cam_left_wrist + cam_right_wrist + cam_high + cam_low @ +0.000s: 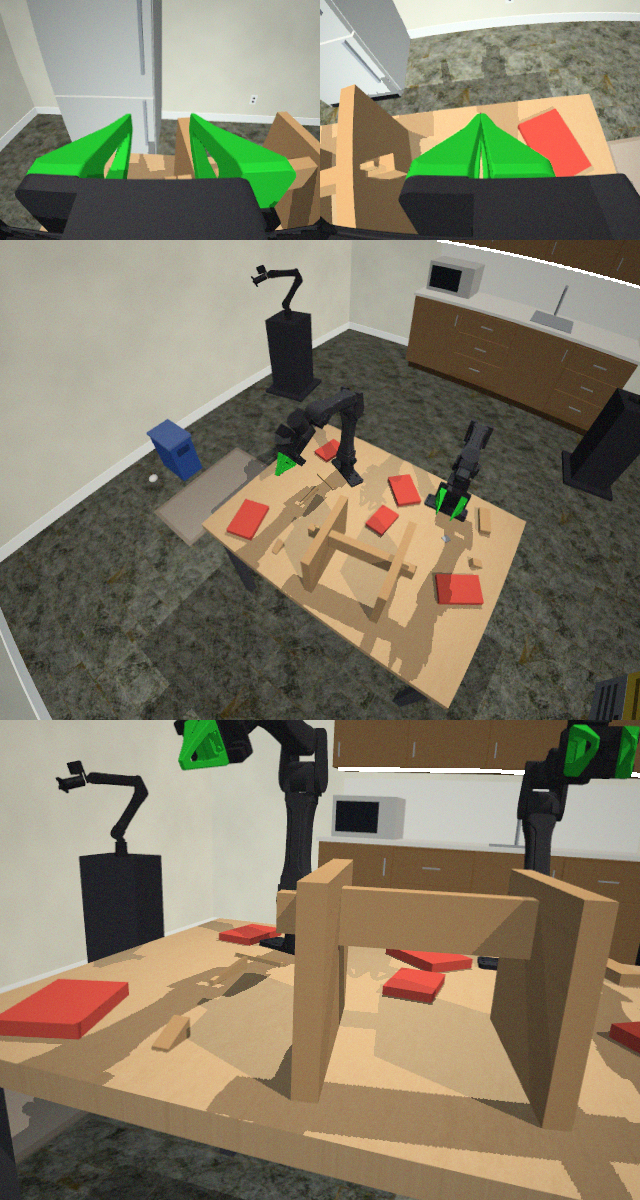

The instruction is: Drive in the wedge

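The wooden frame stands mid-table: a rail [361, 548] joins two upright end boards [324, 543] [393, 570]. It also shows in the exterior view, where the rail [434, 918] passes through the nearer board [317, 978]. A loose wedge [278, 546] [172, 1032] lies flat on the table beside the frame. A second small wedge [474, 562] lies near the right edge. My right gripper [284, 464] [202, 748] is shut and empty, raised high above the table's back corner. My left gripper [448, 504] [599, 745] hangs above the table with its fingers apart and nothing between them.
Several flat red pads lie on the table [248, 517] [458, 588] [404, 489] [382, 519]. A small wooden block [484, 520] lies by the left arm's base. A blue bin [174, 448] and a grey mat [206, 493] are on the floor beside the table.
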Robot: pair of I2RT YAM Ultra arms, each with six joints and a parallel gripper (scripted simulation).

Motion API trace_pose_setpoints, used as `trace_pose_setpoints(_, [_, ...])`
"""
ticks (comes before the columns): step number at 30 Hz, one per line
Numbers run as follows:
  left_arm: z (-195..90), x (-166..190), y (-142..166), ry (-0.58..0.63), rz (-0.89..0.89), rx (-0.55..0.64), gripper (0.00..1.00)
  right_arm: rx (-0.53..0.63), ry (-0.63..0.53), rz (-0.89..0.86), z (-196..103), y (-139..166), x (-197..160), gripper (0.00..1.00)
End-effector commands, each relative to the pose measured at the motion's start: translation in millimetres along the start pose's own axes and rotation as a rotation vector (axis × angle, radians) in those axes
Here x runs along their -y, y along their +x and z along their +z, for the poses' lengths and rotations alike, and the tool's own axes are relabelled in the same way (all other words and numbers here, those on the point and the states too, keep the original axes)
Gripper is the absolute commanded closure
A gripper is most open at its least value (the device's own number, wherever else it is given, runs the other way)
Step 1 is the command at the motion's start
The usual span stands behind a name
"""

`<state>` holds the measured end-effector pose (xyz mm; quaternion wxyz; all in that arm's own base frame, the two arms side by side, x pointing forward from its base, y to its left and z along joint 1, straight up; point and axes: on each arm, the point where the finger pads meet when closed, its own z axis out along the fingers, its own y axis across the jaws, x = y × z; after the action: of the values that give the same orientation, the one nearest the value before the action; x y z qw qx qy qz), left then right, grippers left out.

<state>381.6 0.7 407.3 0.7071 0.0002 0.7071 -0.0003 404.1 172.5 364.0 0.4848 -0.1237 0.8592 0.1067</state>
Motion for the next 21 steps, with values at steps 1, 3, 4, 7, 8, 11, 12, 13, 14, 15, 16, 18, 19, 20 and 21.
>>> trace_pose_setpoints(1, [-0.7,1.0,0.0,0.001,0.005,0.004,0.56,0.177,0.014,0.009,-16.8,-31.9,19.9,1.0])
trace_pose_setpoints(3, [-0.8,0.1,0.9,0.001,0.005,0.003,0.56,0.222,0.041,0.015,-23.3,-35.1,34.5,1.0])
trace_pose_setpoints(4, [-0.8,0.1,0.9,0.001,0.005,0.003,0.56,0.244,0.053,0.017,-26.6,-36.3,41.1,1.0])
trace_pose_setpoints(7, [-0.8,-1.5,1.8,-0.002,0.005,0.001,0.56,0.31,0.088,0.021,-37.4,-39.3,60.2,1.0])
trace_pose_setpoints(8, [-0.8,-2.9,2.7,-0.005,0.005,0.0,0.56,0.333,0.099,0.021,-41.2,-40.2,66.2,1.0])
trace_pose_setpoints(11, [-3.7,-4.3,-10.8,-0.009,0.005,0.025,0.56,0.398,0.138,0.021,-53.6,-41.1,84.6,1.0])
trace_pose_setpoints(12, [-3.7,-4.3,-10.8,-0.009,0.005,0.025,0.56,0.398,0.138,0.021,-53.6,-41.1,84.6,1.0])
trace_pose_setpoints(13, [-3.7,-4.3,-10.8,-0.009,0.005,0.025,0.56,0.398,0.138,0.021,-53.6,-41.1,84.6,1.0])
trace_pose_setpoints(14, [-3.7,-4.3,-10.8,-0.009,0.005,0.025,0.56,0.419,0.153,0.02,-57.7,-41.4,90.7,1.0])
trace_pose_setpoints(15, [-3.7,-4.3,-10.6,-0.009,0.005,0.024,0.56,0.441,0.167,0.018,-62.7,-40.8,96.5,1.0])
trace_pose_setpoints(16, [-3.0,-5.9,-9.1,-0.013,0.005,0.017,0.56,0.46,0.182,0.021,-66.3,-40.0,102.5,1.0])
trace_pose_setpoints(18, [-3.0,-5.8,-8.9,-0.013,0.005,0.017,0.56,0.503,0.212,0.016,-76.2,-38.7,113.6,1.0])
trace_pose_setpoints(19, [-4.4,-6.4,-13.6,-0.014,0.006,0.028,0.56,0.525,0.231,0.014,-81.6,-38.0,119.8,1.0])
trace_pose_setpoints(20, [-4.3,-3.5,-13.5,-0.007,0.005,0.028,0.56,0.546,0.247,0.011,-86.9,-37.0,125.0,1.0])
trace_pose_setpoints(21, [-4.3,-2.1,-13.4,-0.004,0.005,0.027,0.56,0.567,0.263,0.007,-92.2,-35.8,130.1,1.0])
